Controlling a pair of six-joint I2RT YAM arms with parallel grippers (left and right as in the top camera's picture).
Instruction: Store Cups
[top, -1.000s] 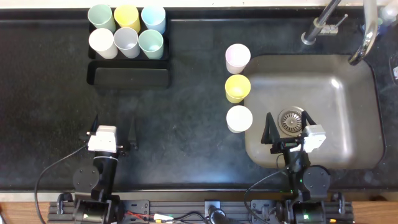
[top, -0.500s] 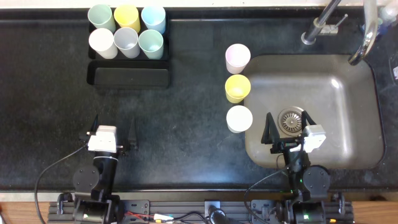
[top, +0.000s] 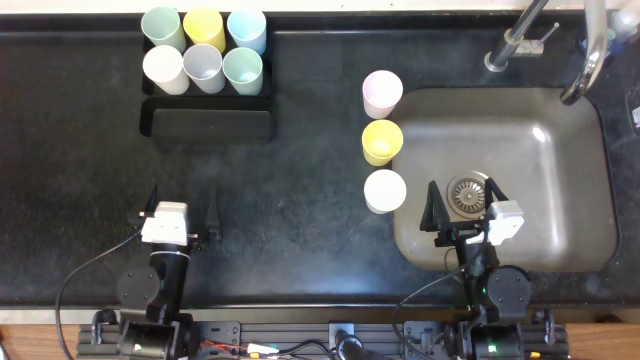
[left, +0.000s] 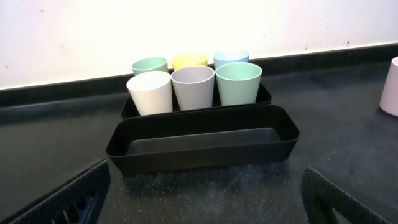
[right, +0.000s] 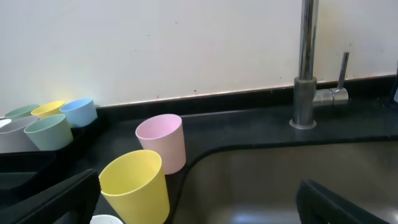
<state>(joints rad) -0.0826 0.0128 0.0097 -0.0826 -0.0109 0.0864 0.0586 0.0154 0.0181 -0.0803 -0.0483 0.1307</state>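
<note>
Three loose cups stand in a row on the black counter along the sink's left rim: a pink cup (top: 381, 92) (right: 161, 142), a yellow cup (top: 381, 141) (right: 135, 186) and a white cup (top: 385, 191). At the back left, a black tray (top: 205, 90) (left: 193, 109) holds several upright cups. In front of it sits an empty black tray (top: 207, 124) (left: 202, 140). My left gripper (top: 183, 213) (left: 202, 193) stands open near the counter's front, facing the trays. My right gripper (top: 462, 208) (right: 199, 202) stands open over the sink's front part, apart from the cups.
A steel sink (top: 545, 140) (right: 286, 180) fills the right side, with a drain (top: 467, 193) and a tap (top: 517, 35) (right: 305, 68) behind it. A white wall runs along the counter's back edge. Open black counter (top: 300, 200) lies between the trays and the loose cups.
</note>
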